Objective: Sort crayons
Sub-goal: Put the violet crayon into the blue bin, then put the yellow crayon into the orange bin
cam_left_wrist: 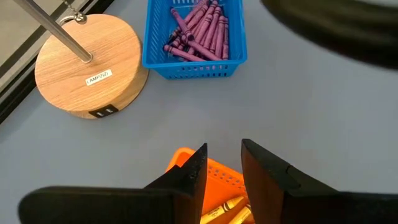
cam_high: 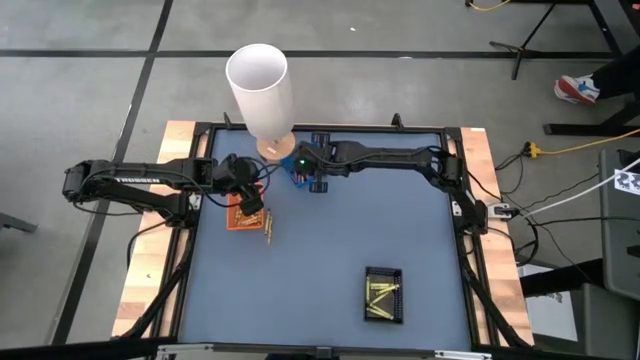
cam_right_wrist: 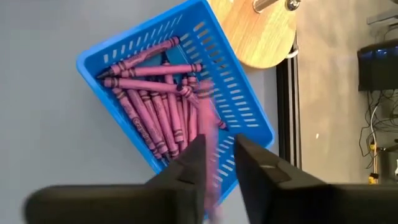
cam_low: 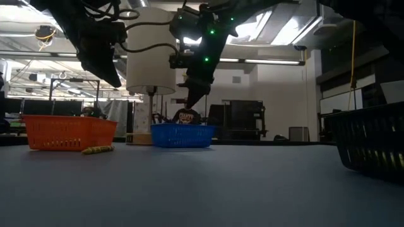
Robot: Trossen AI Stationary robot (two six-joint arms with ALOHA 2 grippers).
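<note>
My right gripper [cam_right_wrist: 219, 152] hangs over the blue tray [cam_right_wrist: 245, 102], which holds several purple crayons [cam_right_wrist: 149, 106]. Its fingers stand slightly apart, and one purple crayon [cam_right_wrist: 210, 134] shows as a blurred streak between them. My left gripper [cam_left_wrist: 222, 155] is slightly open and empty above the orange tray [cam_left_wrist: 224, 177], where yellow-gold crayons [cam_left_wrist: 227, 208] lie. A few loose crayons [cam_high: 267, 228] lie on the mat beside the orange tray [cam_high: 240, 215]. The black tray [cam_high: 383, 293] holds yellow crayons. My right gripper has the blurred purple crayon [cam_right_wrist: 211, 168] lying lengthwise between its fingers, which point down at the blue tray. The crayon looks narrower than the gap. I cannot tell whether a finger touches it.
A lamp with a white shade [cam_high: 258, 80] and a round wooden base [cam_left_wrist: 87, 65] stands at the far edge, right beside the blue tray [cam_high: 300, 172]. The two arms are close together there. The mat's middle and near left are bare.
</note>
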